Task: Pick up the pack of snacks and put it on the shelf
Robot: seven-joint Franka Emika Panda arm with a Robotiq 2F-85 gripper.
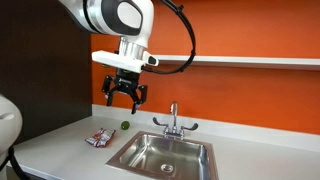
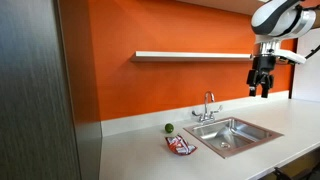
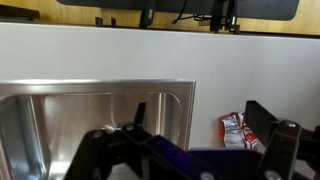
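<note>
**Tool poised high over the counter; snack pack not yet grasped**

Read from left to right in an exterior view. The pack of snacks (image 1: 97,138) lies flat on the pale counter (image 1: 55,150), its red-and-white wrapper facing up. This leaves it open to a grasp from above. A small green object (image 1: 125,126) sits near it, toward the wall, and apart from the pack. To their right is the sink (image 1: 165,155), with the faucet (image 1: 173,120) standing behind the basin. The shelf (image 1: 250,60), the pack's destination, runs along the orange wall (image 1: 250,100) well above the counter.

The arm enters from the top of the view, with its wrist turned down so that the tool (image 1: 124,92) points at the counter. The jaws stand spread and nothing is between them. The tool hangs well clear of every object, roughly over the strip of counter between pack and sink.

In the wrist view the pack (image 3: 235,130) appears to the right of the sink rim (image 3: 100,88), off the tool's centre line. The height probably serves to clear the faucet. The grasp likely calls for a sideways shift toward the pack and then a descent.
</note>
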